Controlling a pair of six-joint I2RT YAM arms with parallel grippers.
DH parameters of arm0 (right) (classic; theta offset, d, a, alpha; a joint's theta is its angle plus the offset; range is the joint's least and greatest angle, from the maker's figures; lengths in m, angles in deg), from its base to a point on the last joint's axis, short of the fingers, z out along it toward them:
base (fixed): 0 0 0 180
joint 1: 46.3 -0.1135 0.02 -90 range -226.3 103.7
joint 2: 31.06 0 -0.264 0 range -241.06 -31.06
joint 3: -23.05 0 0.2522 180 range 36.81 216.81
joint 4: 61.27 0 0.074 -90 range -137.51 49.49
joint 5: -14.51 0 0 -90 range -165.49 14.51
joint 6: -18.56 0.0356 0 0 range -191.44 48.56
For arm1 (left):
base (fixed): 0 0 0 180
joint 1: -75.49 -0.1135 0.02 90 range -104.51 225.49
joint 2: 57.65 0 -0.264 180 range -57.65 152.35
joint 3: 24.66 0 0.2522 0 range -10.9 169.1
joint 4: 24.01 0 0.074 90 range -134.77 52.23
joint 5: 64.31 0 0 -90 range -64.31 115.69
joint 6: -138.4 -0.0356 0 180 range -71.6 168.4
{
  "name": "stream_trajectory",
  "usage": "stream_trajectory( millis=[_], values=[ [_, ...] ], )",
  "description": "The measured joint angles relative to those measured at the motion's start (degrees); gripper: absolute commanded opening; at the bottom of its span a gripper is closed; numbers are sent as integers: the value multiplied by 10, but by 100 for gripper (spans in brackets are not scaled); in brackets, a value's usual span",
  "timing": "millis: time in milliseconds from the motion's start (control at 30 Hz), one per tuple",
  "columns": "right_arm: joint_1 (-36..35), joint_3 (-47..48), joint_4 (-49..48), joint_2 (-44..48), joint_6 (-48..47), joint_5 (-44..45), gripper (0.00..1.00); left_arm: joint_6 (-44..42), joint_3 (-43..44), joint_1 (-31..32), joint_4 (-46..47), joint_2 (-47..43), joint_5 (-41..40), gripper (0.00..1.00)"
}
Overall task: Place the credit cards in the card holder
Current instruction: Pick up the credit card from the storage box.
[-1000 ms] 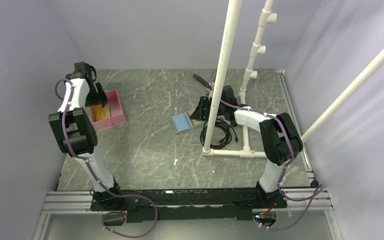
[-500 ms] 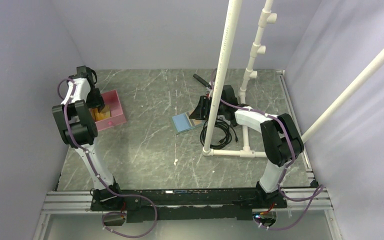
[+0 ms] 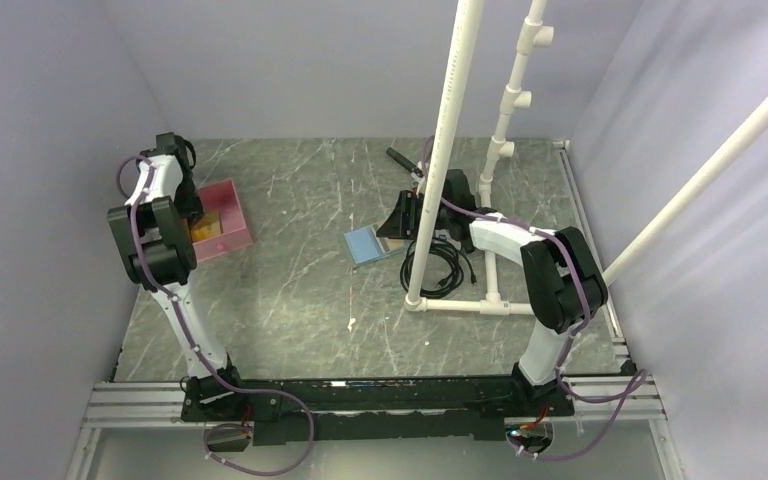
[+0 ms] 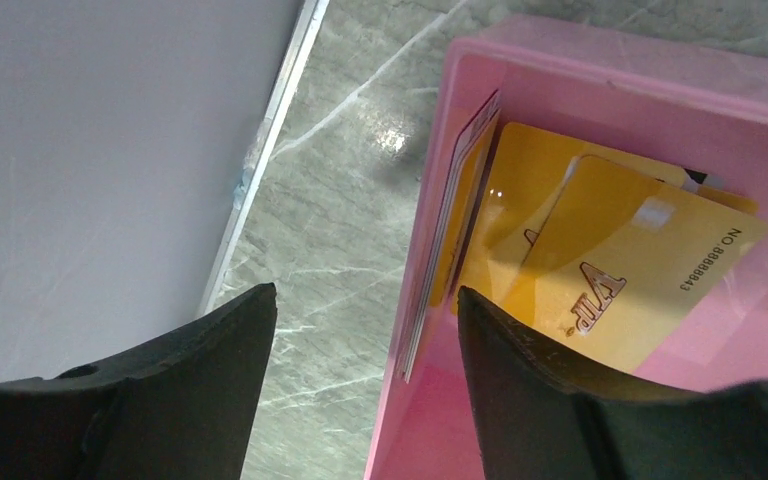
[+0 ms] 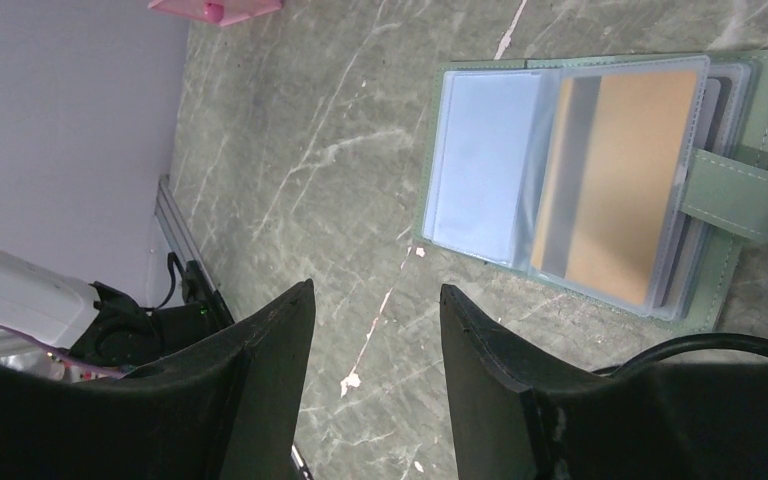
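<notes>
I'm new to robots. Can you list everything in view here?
table: one, grey marbled, beneath everything
tray: one, pink, table's left side
cards in tray: at least three, yellow, one upright against the wall, others flat
card holder: one, green, open at mid-table
card in holder: one, tan, inside a clear sleeve
cable: one, black, coiled right of holder
pipe frame: one, white, right half
left gripper: one, black, open over tray's wall
right gripper: one, black, open near holder

From above, my left arm (image 3: pixel 150 235) hides my left jaws and much of the pink tray (image 3: pixel 232 215). Closer in, the credit cards (image 4: pixel 640 270) overlap, the lower ones half covered; the tray runs past the frame's edge.
</notes>
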Motion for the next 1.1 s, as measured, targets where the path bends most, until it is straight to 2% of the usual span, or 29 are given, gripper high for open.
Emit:
stream_trajectory(
  millis=[333,700,1100],
  values=[
    [0,0,-3,0,3,-5,52,-3,22,0,-7,3,-10,67],
    [0,0,-4,0,3,-6,52,-7,26,0,-9,3,-22,56],
    [0,0,-12,0,7,-16,52,-15,31,0,-13,3,-25,50]
  ],
)
